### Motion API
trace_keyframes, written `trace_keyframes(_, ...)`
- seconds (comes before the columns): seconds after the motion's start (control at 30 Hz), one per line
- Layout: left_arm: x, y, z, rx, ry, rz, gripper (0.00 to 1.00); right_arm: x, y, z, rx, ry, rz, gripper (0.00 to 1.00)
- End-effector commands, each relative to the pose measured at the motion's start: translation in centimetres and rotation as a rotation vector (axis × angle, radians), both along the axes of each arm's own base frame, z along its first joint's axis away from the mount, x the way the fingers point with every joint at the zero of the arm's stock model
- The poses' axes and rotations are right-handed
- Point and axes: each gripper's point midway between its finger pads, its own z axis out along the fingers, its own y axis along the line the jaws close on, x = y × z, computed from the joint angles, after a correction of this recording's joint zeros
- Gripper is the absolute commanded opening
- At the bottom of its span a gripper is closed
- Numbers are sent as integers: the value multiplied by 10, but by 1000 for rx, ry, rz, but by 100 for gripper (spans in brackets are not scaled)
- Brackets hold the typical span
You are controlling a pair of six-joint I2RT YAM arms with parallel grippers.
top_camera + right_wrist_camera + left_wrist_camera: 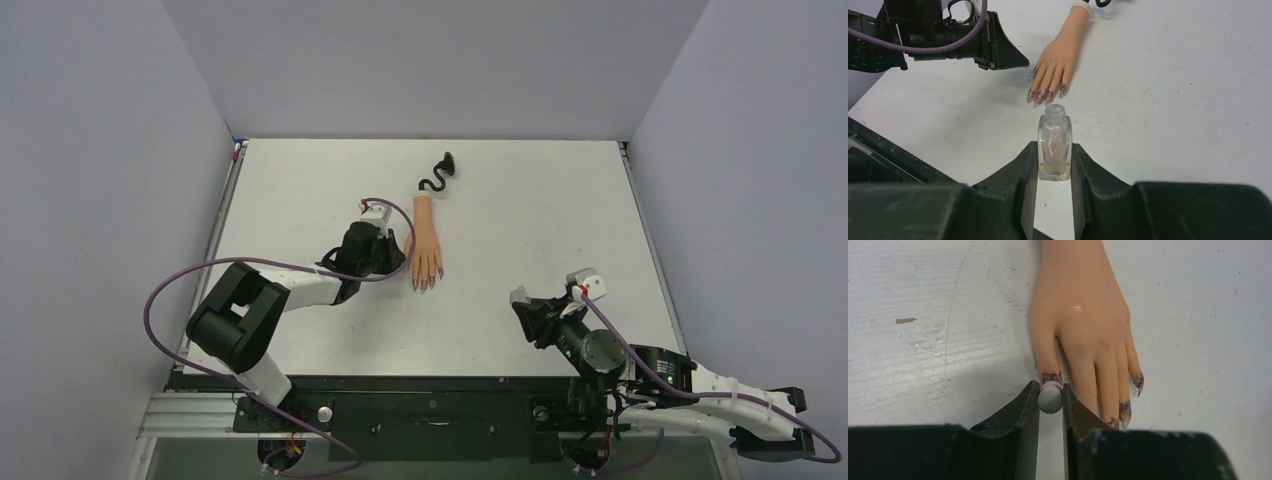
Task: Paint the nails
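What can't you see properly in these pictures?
- Left wrist view: anything under the grey cap is hidden by the cap, pinched in the left gripper.
- Same view: one nail is half covered by that gripper.
- Top view: the nails are too small to judge the paint.
- Right wrist view: the black stem of the mannequin hand is cut off by the top edge.
- Same view: polish level in the clear bottle is unclear.

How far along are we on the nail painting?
Done: patchy purplish polish shows on visible nails of the peach mannequin hand. In hand: left fingers pinch the round grey cap by the thumb nail; right fingers grip the open clear glass bottle. Left: evening out coverage, recapping.
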Motion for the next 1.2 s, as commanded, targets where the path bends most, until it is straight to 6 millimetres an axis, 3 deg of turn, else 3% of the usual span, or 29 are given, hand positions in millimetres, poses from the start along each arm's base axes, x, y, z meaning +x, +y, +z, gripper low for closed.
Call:
trace_keyframes(0.0,14,-6,10,-35,-38,4,0,2,-1,2,-2,-10,-20,0)
trace_keyframes(1.17,24,0,25,-27,-73,18,0,2,1,-1,-16,-9,-21,0)
